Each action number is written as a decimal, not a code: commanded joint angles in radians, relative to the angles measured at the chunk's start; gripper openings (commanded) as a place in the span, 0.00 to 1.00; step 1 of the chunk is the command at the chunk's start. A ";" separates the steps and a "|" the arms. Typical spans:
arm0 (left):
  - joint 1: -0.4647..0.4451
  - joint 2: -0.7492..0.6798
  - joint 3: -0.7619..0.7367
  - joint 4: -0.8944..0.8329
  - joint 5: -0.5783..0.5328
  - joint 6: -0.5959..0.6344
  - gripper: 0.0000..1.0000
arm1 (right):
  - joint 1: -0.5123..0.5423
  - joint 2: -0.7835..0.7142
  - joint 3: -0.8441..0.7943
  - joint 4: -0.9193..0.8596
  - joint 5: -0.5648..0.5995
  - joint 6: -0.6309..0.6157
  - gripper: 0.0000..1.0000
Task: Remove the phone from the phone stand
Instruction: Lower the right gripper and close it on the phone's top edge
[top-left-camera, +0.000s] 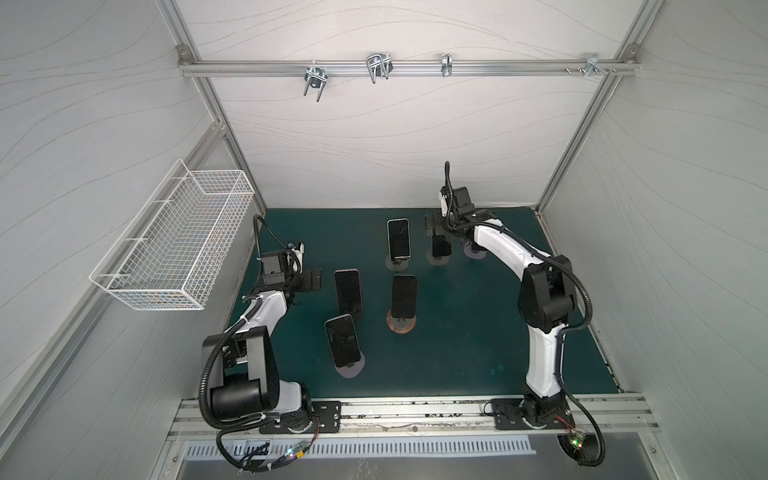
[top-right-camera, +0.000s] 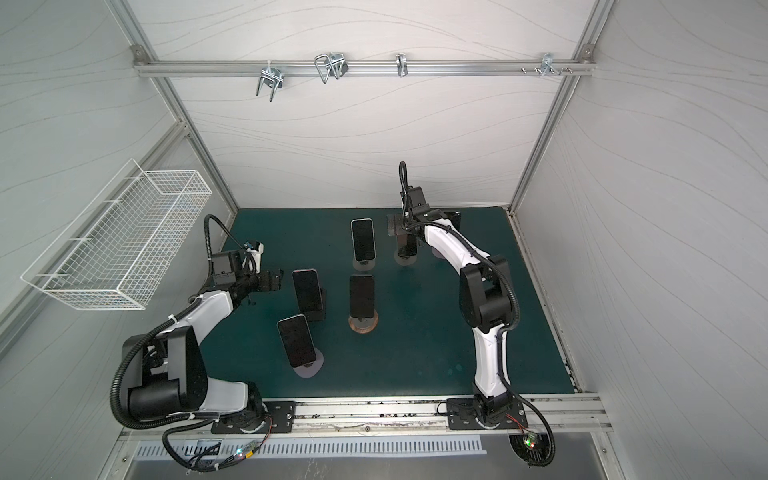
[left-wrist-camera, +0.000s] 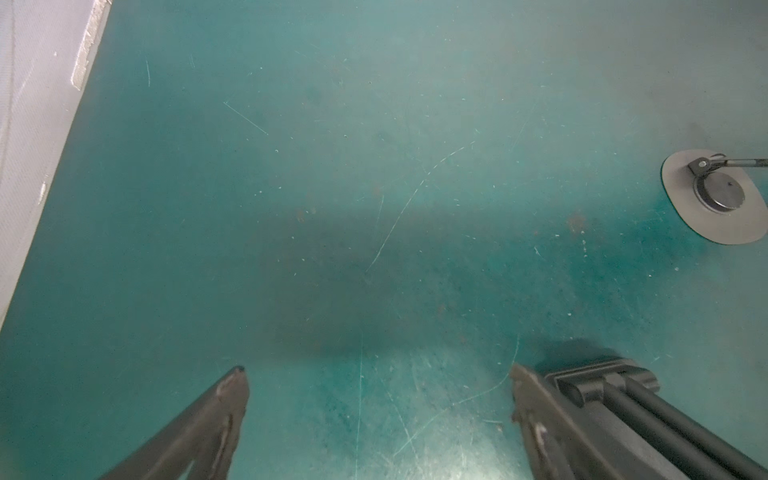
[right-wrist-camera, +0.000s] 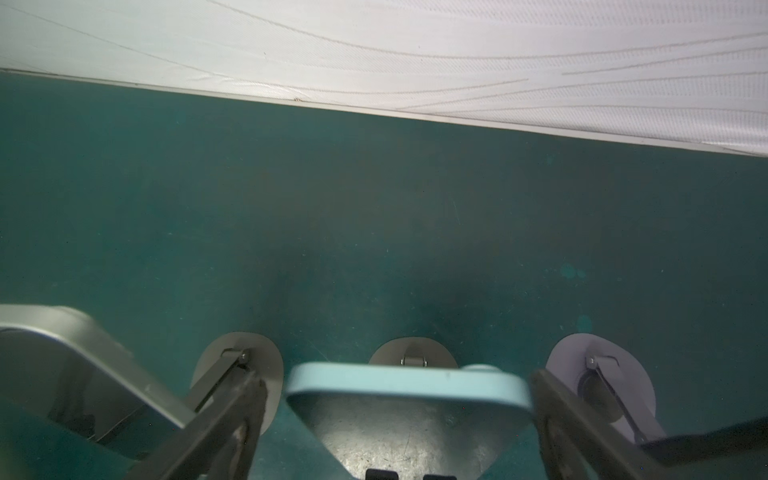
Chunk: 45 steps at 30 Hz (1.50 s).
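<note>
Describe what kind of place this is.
Probably a lab robot cell, not a home or shop: white panels in an aluminium frame enclose a green mat, two arms bolted to a front rail, and several phones on stands.

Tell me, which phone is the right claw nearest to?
The light-blue phone in the back row: it alone sits between the fingers of the open right claw.
</note>
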 joint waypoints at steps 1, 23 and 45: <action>-0.003 -0.017 0.011 0.033 0.014 0.019 1.00 | 0.008 0.021 0.031 -0.013 0.010 -0.030 0.99; -0.012 0.003 0.029 0.022 -0.001 0.019 1.00 | 0.009 0.027 -0.040 0.039 0.034 0.036 0.87; -0.037 0.017 0.042 0.006 -0.021 0.037 1.00 | 0.026 -0.037 -0.061 0.017 0.075 0.092 0.69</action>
